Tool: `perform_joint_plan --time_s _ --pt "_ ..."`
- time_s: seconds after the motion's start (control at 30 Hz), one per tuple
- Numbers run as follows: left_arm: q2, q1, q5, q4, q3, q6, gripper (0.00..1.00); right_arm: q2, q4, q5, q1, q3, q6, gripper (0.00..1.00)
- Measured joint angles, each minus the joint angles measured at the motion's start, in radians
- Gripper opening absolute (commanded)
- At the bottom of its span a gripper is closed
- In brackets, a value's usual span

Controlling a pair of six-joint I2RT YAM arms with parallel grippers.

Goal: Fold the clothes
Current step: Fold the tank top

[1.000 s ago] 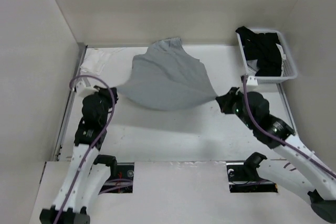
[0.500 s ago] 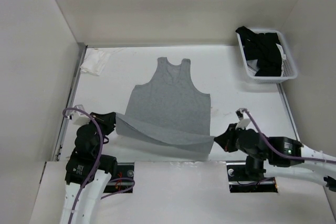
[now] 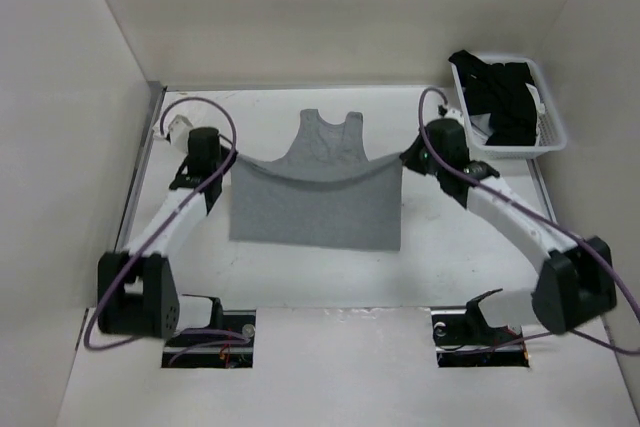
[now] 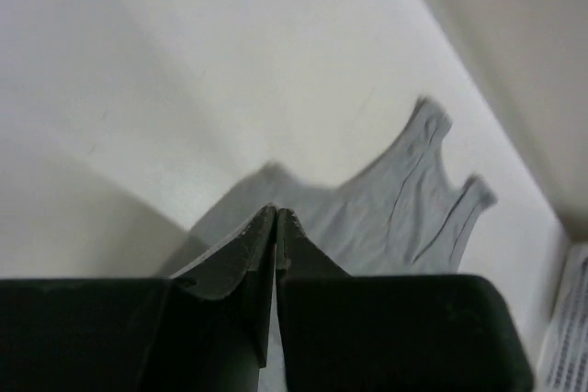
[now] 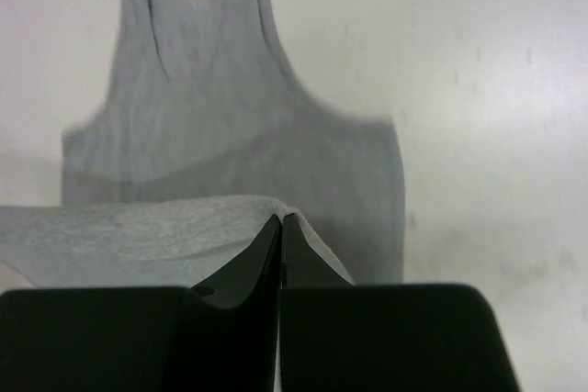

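Note:
The clothes [image 3: 315, 212], a light grey tank top, lie in the middle of the table with neck and straps pointing to the far wall. The bottom hem is lifted and stretched, sagging, across the chest between both grippers. My left gripper [image 3: 227, 160] is shut on the hem's left corner, and my right gripper [image 3: 405, 159] is shut on the right corner. In the right wrist view the fabric drapes over the shut gripper [image 5: 280, 219], with the clothes [image 5: 230, 117] flat beyond. The left wrist view has the shut gripper [image 4: 276, 212] above the clothes [image 4: 404, 204].
A white basket [image 3: 556, 133] holding black garments [image 3: 500, 97] stands at the far right corner. Beige walls close in the table at the left, back and right. Both arms reach out over the table's sides.
Both grippers have swung from the near edge towards the far side, carrying the hem up and over the body of the clothes. The lower half now doubles over the upper half.

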State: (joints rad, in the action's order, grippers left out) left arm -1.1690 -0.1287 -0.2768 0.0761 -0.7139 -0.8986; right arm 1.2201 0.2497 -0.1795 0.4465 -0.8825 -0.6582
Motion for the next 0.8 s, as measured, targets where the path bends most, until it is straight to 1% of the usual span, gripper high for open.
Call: perform_joint_plan --time_s 0.07,0.17,0.2,0.23,0.27,0.33,0.37,0.4,0.43,0.5,0.57,0.6,0.63,0.67,0.7,0.73,0.8 --pt "-0.174 0.025 -0.001 -0.061 -0.142 -0.006 0.01 0.152 -0.051 0.053 -0.079 -0.136 0.016 0.0" --pt "-0.424 0.043 0.005 -0.112 -0.415 -0.003 0.01 0.37 -0.108 0.116 -0.177 -0.372 0.032 0.0" --pt "-0.505 0.043 0.011 -0.123 -0.514 0.002 0.02 0.432 -0.116 0.134 -0.201 -0.44 0.034 0.0" --pt "-0.583 0.043 0.018 -0.132 -0.611 0.01 0.06 0.498 -0.12 0.148 -0.223 -0.52 0.035 0.0" --pt "-0.65 0.043 0.024 -0.132 -0.696 0.019 0.11 0.568 -0.123 0.164 -0.244 -0.604 0.036 0.06" --pt "-0.787 0.043 0.048 -0.129 -0.866 0.041 0.25 0.699 -0.119 0.188 -0.272 -0.758 0.036 0.26" --pt "-0.837 0.043 0.062 -0.127 -0.923 0.051 0.29 0.766 -0.115 0.195 -0.283 -0.835 0.038 0.34" --pt "-0.88 0.044 0.079 -0.126 -0.961 0.056 0.31 0.817 -0.115 0.202 -0.29 -0.887 0.037 0.39" --pt "-0.903 0.045 0.09 -0.121 -0.969 0.06 0.31 0.861 -0.114 0.208 -0.294 -0.922 0.037 0.41" --pt "-0.906 0.048 0.105 -0.111 -0.917 0.062 0.3 0.888 -0.102 0.209 -0.296 -0.91 0.037 0.43" --pt "-0.855 0.052 0.106 -0.137 -0.777 0.057 0.28 0.875 -0.101 0.207 -0.291 -0.834 0.036 0.42" --pt "-0.809 0.053 0.106 -0.154 -0.676 0.051 0.27 0.856 -0.109 0.202 -0.287 -0.783 0.035 0.38" --pt "-0.753 0.053 0.103 -0.17 -0.571 0.041 0.26 0.821 -0.114 0.196 -0.28 -0.709 0.035 0.31" --pt "-0.683 0.053 0.1 -0.18 -0.45 0.027 0.25 0.777 -0.126 0.187 -0.271 -0.628 0.037 0.21" --pt "-0.606 0.051 0.093 -0.196 -0.332 0.012 0.25 0.718 -0.134 0.178 -0.257 -0.533 0.037 0.07" --pt "-0.528 0.048 0.085 -0.207 -0.227 -0.002 0.25 0.652 -0.148 0.17 -0.24 -0.436 0.037 0.0" --pt "-0.389 0.038 0.077 -0.232 -0.063 -0.027 0.27 0.512 -0.181 0.154 -0.192 -0.255 0.026 0.0"
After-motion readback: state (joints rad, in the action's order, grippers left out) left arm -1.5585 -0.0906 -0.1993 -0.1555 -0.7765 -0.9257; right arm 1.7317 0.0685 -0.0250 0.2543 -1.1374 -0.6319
